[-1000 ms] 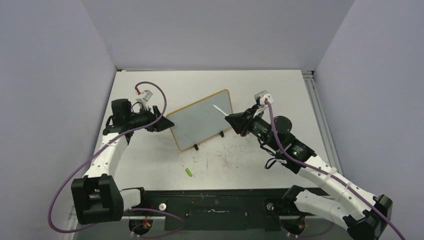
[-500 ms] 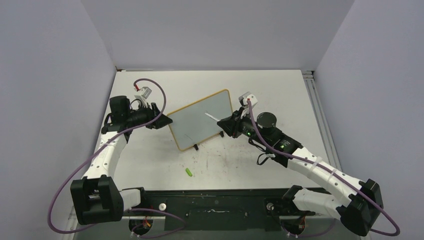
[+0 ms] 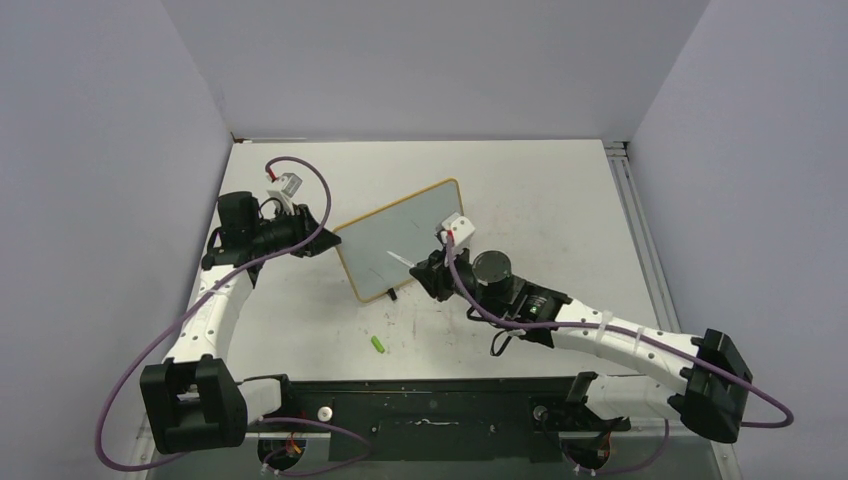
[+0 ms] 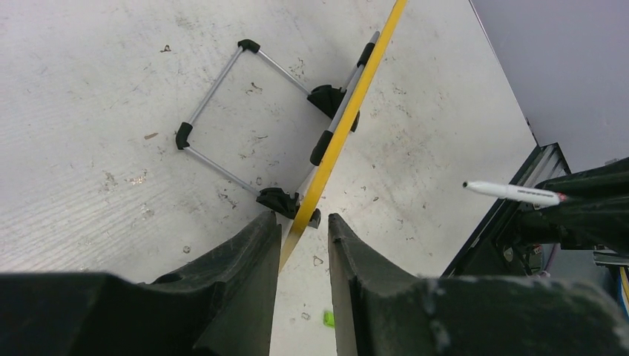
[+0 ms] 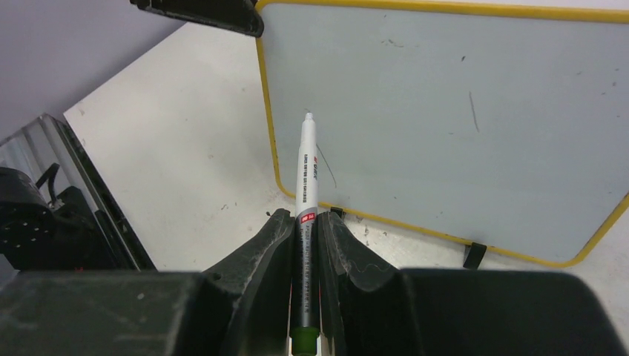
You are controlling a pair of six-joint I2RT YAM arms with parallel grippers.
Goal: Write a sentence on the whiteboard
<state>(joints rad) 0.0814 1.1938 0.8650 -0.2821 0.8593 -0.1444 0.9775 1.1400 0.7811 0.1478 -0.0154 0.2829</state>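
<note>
The whiteboard (image 3: 405,240) stands tilted on its black feet at mid-table; its yellow frame (image 4: 348,104) runs edge-on through the left wrist view. Only a few thin dark strokes (image 5: 472,111) show on it, and no sentence is readable. My left gripper (image 3: 320,245) sits at the board's left corner. In the left wrist view the gripper (image 4: 303,219) has a jaw on each side of the frame, with a gap towards the right jaw. My right gripper (image 3: 428,270) is shut on a white marker (image 5: 307,167), whose tip points at the board's lower left part.
A small green cap (image 3: 378,344) lies on the table in front of the board; it also shows in the left wrist view (image 4: 327,318). The board's wire stand (image 4: 222,104) is behind it. Grey walls enclose the table on three sides.
My right arm has swung left and nearer, carrying the marker from the board's upper right to its lower left. The left arm and the board have stayed in place.
</note>
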